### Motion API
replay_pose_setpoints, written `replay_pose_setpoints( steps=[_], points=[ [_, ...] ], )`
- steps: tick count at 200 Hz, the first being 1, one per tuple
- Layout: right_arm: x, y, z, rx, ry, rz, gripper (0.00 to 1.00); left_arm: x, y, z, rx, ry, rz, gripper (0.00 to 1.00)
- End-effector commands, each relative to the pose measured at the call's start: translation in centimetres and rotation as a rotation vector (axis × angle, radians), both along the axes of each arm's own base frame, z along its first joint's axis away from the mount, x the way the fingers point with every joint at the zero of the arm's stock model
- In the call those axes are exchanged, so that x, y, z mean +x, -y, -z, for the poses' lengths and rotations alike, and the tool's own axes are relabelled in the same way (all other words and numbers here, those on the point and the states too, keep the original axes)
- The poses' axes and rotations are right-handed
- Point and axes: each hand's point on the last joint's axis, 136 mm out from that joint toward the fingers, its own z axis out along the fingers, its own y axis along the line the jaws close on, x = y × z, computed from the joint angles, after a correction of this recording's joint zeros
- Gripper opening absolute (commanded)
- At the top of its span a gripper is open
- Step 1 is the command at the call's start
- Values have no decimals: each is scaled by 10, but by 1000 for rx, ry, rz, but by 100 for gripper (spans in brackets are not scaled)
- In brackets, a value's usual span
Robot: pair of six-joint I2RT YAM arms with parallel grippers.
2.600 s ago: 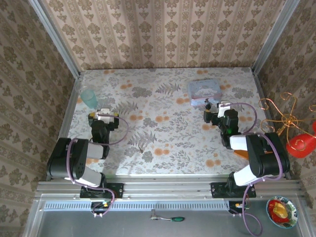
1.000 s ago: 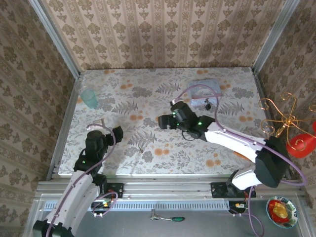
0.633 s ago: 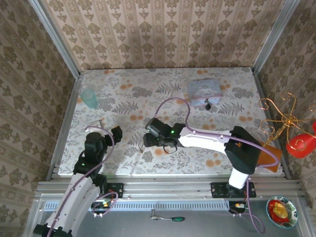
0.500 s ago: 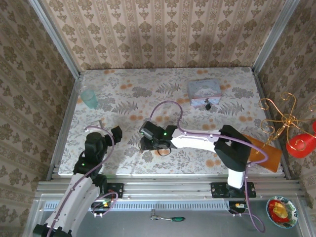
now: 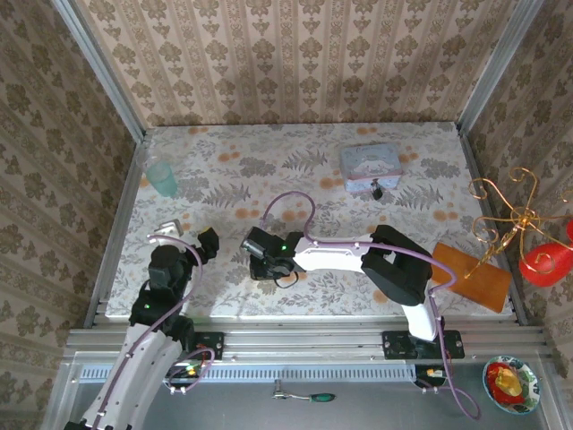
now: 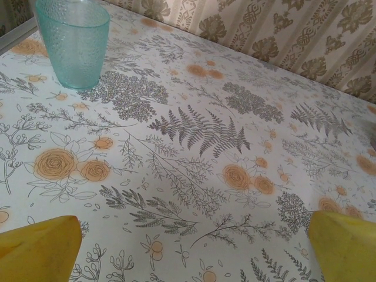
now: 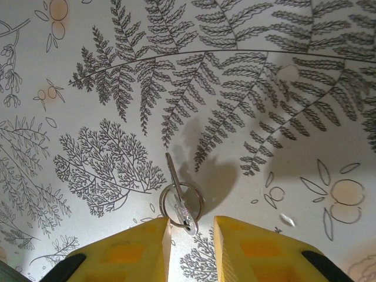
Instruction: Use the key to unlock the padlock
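Note:
The key (image 7: 178,197), silvery on a split ring, lies flat on the flowered tablecloth. My right gripper (image 7: 192,226) hangs over it with its yellow fingers (image 7: 132,247) a narrow gap apart. The key's head sits in that gap, and I see no finger pressing on it. From above, the right gripper (image 5: 262,264) is at the table's middle front and covers the key. The tiny dark padlock (image 5: 377,191) lies by the front edge of a pale blue box (image 5: 369,164) at the back right. My left gripper (image 5: 189,235) stands wide open and empty, with only cloth between its fingertips (image 6: 41,247).
A teal cup (image 5: 162,176) stands at the back left, ahead of the left gripper (image 6: 194,235) and also seen as the cup (image 6: 73,41). A wooden board (image 5: 472,274) leans off the table's right edge. Wire ornaments hang outside the right wall.
The right arm swept left across the table from near the blue box to the key and lowered over it. Its jaws have narrowed around the key's head. The left arm moved a shorter way and rose a little.

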Motion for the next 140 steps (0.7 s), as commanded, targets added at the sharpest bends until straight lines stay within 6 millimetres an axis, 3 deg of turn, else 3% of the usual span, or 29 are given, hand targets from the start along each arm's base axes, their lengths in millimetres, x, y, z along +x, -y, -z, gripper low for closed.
replay_pose_setpoints(
  steps=[1,78,140],
  points=[
    [-4,-5,5,-24,0,7,27,-3,4,-6,-22,13,20,100],
    [2,-5,13,-70,9,20,27,-4,5,-10,-26,37,32,100],
    [5,-7,11,-72,29,17,20,-4,6,-9,-23,37,37,100]
  ],
)
